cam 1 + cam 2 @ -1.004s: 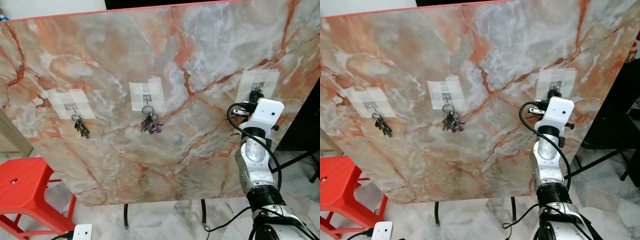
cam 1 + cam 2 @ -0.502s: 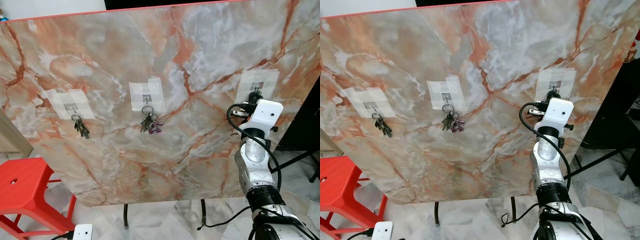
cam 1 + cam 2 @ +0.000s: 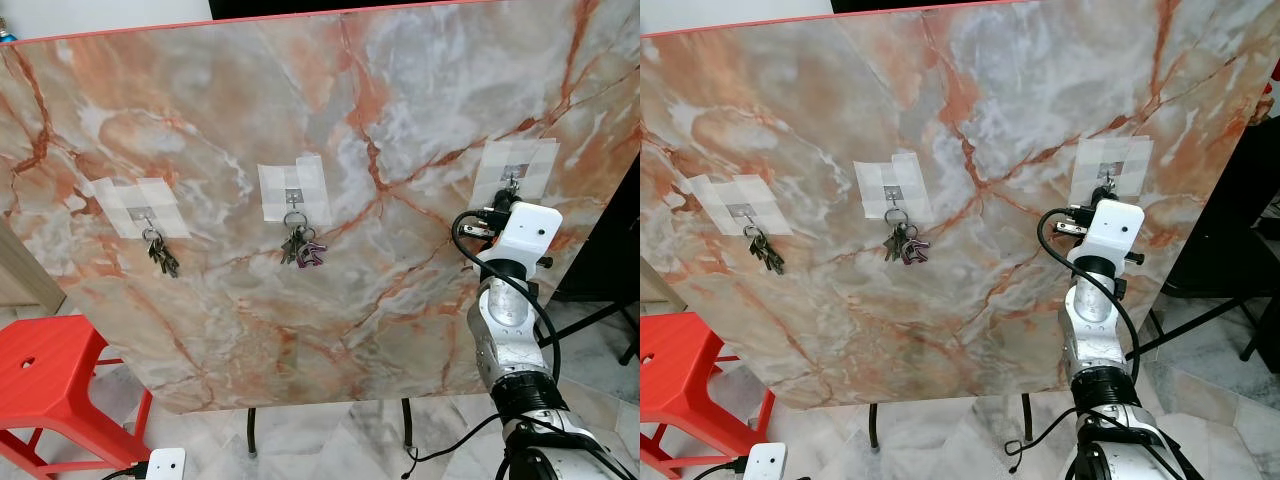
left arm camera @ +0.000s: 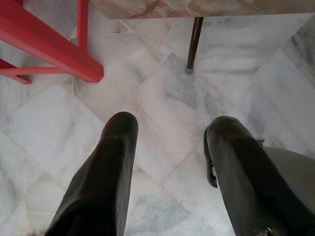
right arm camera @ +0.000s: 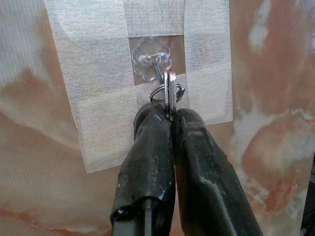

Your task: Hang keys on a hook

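Key ring at the hook, right end effector [image 5: 170, 118] clenched on it.
Held edge-on just below the clear hook [image 5: 153, 63] to slip over its prong; left end effector [image 4: 170, 147] released, idle.

Item: key ring [image 5: 168, 93], silver metal, edge-on, you see it pinched upright betw. black fingertips [image 5: 152, 120]. Its top overlaps the clear flower-shaped hook [image 5: 151, 64], taped to the marble board's right side; whether it's looped on, can't tell.
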